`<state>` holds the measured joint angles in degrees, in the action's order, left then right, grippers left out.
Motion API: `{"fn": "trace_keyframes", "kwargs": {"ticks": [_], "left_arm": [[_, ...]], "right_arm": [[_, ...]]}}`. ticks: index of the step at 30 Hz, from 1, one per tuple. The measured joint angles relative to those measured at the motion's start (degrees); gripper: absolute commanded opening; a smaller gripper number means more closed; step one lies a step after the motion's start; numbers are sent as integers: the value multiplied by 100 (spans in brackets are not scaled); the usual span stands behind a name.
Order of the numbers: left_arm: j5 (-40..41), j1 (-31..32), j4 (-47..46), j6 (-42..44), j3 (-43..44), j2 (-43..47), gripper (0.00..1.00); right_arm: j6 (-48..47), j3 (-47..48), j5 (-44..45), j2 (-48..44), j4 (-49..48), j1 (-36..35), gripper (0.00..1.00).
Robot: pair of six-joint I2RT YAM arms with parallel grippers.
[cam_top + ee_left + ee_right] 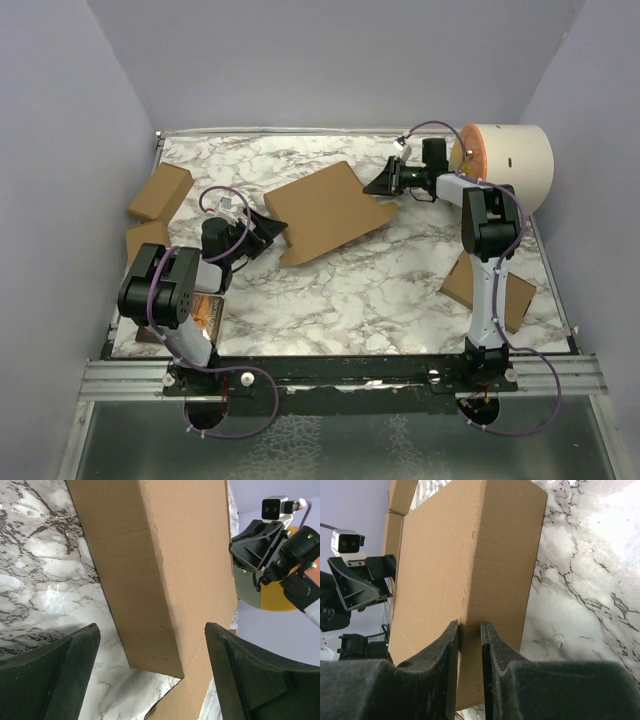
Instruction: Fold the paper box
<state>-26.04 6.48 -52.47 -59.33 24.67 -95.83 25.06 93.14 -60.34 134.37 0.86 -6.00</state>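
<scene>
The paper box (325,210) is a plain brown corrugated cardboard mailer. It lies near the middle of the marble table (330,310), a little towards the far side, turned diagonally so that its long edges run from near left to far right. It forms a shallow shape with a broad, smooth top face that meets a narrow side wall at a crisp crease. From above its outline is stepped, with a tab jutting out at the right end and a notch cut in at the near-left corner.
</scene>
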Motion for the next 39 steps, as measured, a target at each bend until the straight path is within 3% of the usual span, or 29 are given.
{"fn": "trace_keyframes", "kwargs": {"ticks": [33, 39], "left_arm": [[339, 367, -1384, -815, 413, -1209, 94], [511, 472, -1998, -1161, 413, -1497, 86]], "right_arm": [[168, -31, -61, 22, -44, 83, 9], [168, -31, -63, 24, -44, 87, 10]]}}
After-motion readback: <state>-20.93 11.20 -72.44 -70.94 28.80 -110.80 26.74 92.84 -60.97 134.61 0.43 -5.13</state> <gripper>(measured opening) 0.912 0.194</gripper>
